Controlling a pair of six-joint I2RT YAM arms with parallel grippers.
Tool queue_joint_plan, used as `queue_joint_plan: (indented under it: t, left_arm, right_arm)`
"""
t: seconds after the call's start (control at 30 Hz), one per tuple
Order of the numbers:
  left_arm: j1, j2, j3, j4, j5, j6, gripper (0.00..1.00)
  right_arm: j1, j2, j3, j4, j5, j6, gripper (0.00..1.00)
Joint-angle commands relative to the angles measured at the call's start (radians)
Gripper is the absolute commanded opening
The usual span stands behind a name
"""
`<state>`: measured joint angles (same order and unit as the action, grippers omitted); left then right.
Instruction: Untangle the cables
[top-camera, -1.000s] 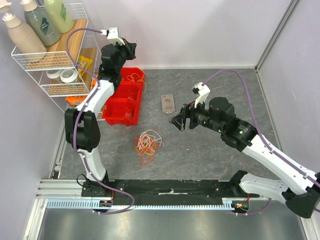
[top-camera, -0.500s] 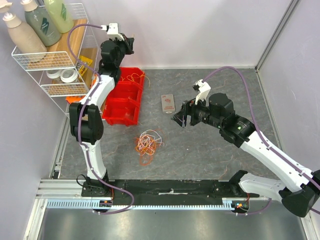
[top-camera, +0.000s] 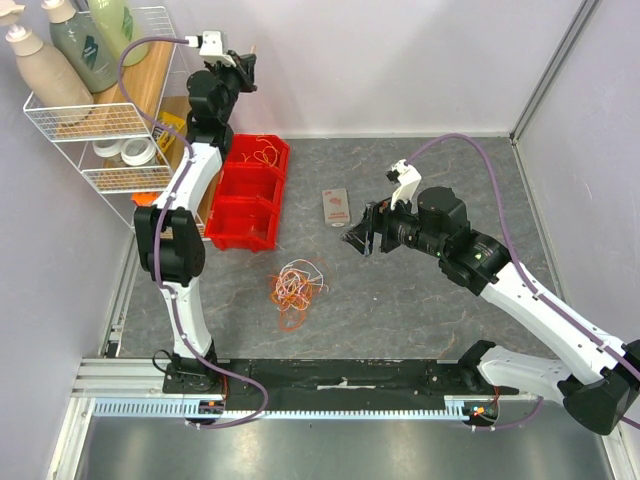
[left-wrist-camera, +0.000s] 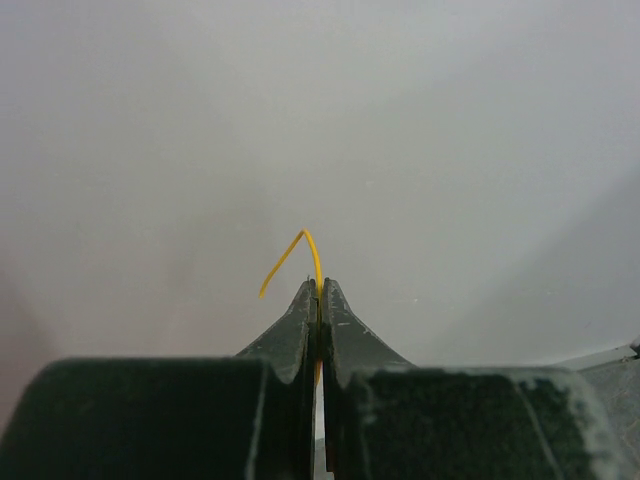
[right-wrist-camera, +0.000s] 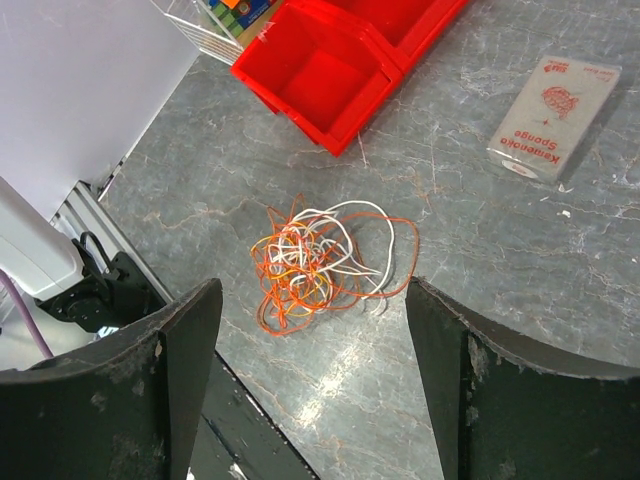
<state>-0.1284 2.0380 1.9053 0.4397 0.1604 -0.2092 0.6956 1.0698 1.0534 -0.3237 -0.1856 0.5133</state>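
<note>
Marbled grey table (right-wrist-camera: 500, 220) bears looped cables (right-wrist-camera: 315, 265); left pincer (left-wrist-camera: 319, 284) pinches one

Mostly orange cable tangle (right-wrist-camera: 318, 262), white loops through it, a few pink-red strands. Single yellow wire (left-wrist-camera: 305, 250) in the left gripper (left-wrist-camera: 318, 288), whose fingers are black. The right gripper (right-wrist-camera: 312, 290) is black too, scuffed grey at the edges. Red bins (top-camera: 250, 195). Grey table (top-camera: 400, 310), marbled with pale veins. Beige-grey sponge packet (right-wrist-camera: 555, 118) with red print. White wire rack (top-camera: 90, 122).

Top view high, looking down; right wrist angled at cables (right-wrist-camera: 320, 265), shared; left wrist faces wall (left-wrist-camera: 300, 120).
</note>
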Motion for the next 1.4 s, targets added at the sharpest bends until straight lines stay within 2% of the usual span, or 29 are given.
queue_joint_plan:
  t: [0.0, 0.43, 1.0, 1.2, 1.37]
  left_arm:
    - [0.015, 0.044, -0.043, 0.054, -0.002, 0.050, 0.02]
    - [0.018, 0.096, -0.126, 0.019, -0.035, 0.162, 0.02]
    - [0.041, 0.086, 0.066, -0.004, -0.041, 0.208, 0.02]
    - [0.059, 0.103, 0.089, -0.028, -0.061, 0.208, 0.02]
    - [0.061, 0.073, 0.003, -0.010, -0.104, 0.278, 0.02]
  right_arm:
    - [-0.007, -0.004, -0.004, 0.017, -0.009, 0.011, 0.82]
    - [-0.008, -0.007, -0.012, 0.021, -0.023, 0.030, 0.81]
    - [-0.010, 0.018, -0.032, 0.064, -0.058, 0.067, 0.81]
    - [-0.010, 0.025, -0.036, 0.071, -0.063, 0.068, 0.81]
    - [-0.010, 0.024, -0.044, 0.077, -0.063, 0.076, 0.81]
